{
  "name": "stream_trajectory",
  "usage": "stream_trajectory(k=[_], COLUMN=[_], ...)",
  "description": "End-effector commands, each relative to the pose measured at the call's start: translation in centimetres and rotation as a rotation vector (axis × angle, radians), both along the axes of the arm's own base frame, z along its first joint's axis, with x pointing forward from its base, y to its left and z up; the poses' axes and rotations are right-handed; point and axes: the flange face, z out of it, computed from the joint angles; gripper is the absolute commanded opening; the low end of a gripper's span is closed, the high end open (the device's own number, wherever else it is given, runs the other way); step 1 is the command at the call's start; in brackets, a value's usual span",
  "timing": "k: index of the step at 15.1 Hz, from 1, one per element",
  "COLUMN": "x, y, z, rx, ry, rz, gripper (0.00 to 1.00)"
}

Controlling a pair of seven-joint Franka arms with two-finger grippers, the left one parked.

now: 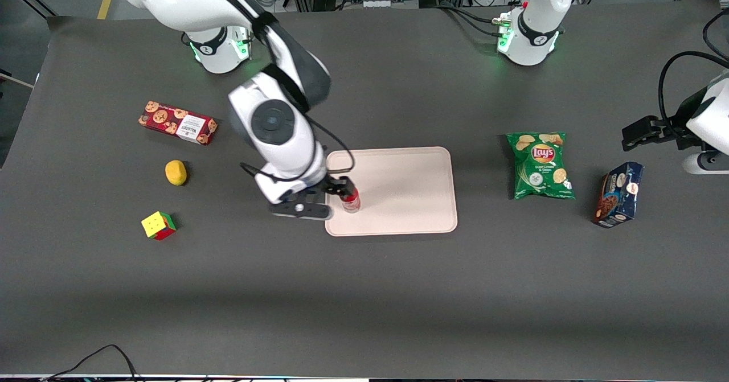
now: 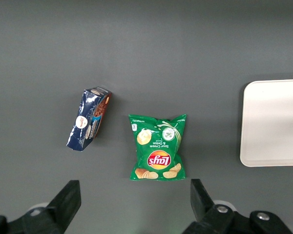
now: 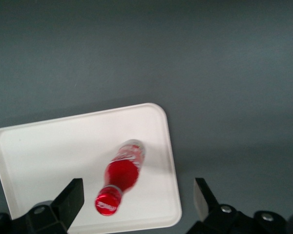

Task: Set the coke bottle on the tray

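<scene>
Nearest the front camera on the dark grey table [image 1: 364,302] is a colour cube [image 1: 158,225], toward the working arm's end. A little farther in, the pale pink tray [image 1: 410,188] lies flat at mid-table, long side across. The coke bottle [image 1: 350,200] stands on the tray, close to the short rim that faces the working arm's end and in the tray's nearer half. In the right wrist view the coke bottle [image 3: 121,175] shows its red cap closest to the lens and its clear base resting on the tray [image 3: 49,151]. The gripper [image 1: 340,189] hangs right over the bottle. In the wrist view the gripper [image 3: 136,191] is spread wide, one finger on each side of the bottle with bare tray between; it grips nothing. About as far in, toward the parked arm's end, a dark blue snack box [image 1: 618,194] lies near a green chips bag [image 1: 541,165]. Farther in, toward the working arm's end, a yellow lemon [image 1: 176,172] sits, and farthest is a red cookie box [image 1: 177,122].
</scene>
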Motion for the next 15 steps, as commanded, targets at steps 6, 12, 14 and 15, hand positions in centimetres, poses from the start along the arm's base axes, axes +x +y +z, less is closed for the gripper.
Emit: stream_trajectory(k=[6, 12, 14, 15], x=[-2.8, -6.8, -6.8, -6.8], y=[-19.6, -31.5, -35.2, -36.4], z=[12.8, 15.0, 14.9, 14.9], rx=[-0.033, -0.018, -0.015, -0.015], ry=[-0.074, -0.082, -0.077, -0.069], rz=[0.109, 0.095, 0.136, 0.161], gripper=[1.00, 1.00, 1.00, 1.00])
